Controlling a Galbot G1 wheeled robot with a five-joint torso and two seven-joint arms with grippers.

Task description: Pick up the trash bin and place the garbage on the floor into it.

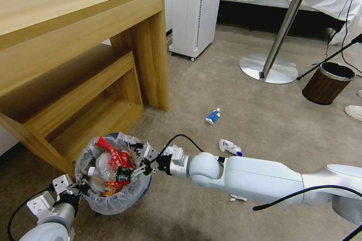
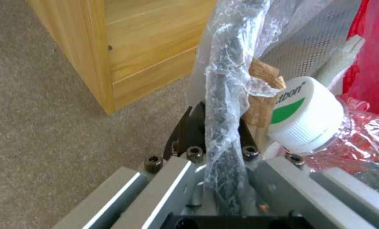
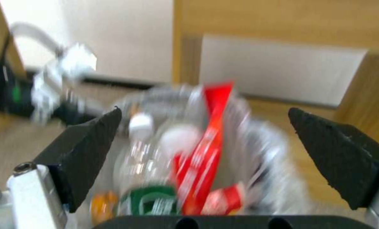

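Note:
The trash bin [image 1: 113, 199] with its crinkly plastic liner stands out from the foot of the wooden desk, holding red wrappers, a green-labelled bottle [image 1: 122, 175] and other litter. My left gripper [image 1: 80, 187] is shut on the bin's near-left rim; the left wrist view shows the rim and bag [image 2: 225, 95] pinched between the fingers [image 2: 189, 127]. My right gripper [image 1: 142, 166] hovers over the bin's right rim, open and holding nothing, its fingertips [image 3: 87, 149] spread wide above the litter. Garbage on the floor [image 1: 233, 94]: a blue-white packet [image 1: 213, 116], crumpled white paper [image 1: 230, 147], a small white scrap [image 1: 237, 197].
The wooden desk [image 1: 75, 56] with a low shelf stands close behind the bin. Farther back are a white appliance on wheels [image 1: 194, 11], a round table's metal base [image 1: 268, 68], a brown wood-grain bin [image 1: 327, 83] and cables. A white shoe [image 1: 353, 112] sits at the right edge.

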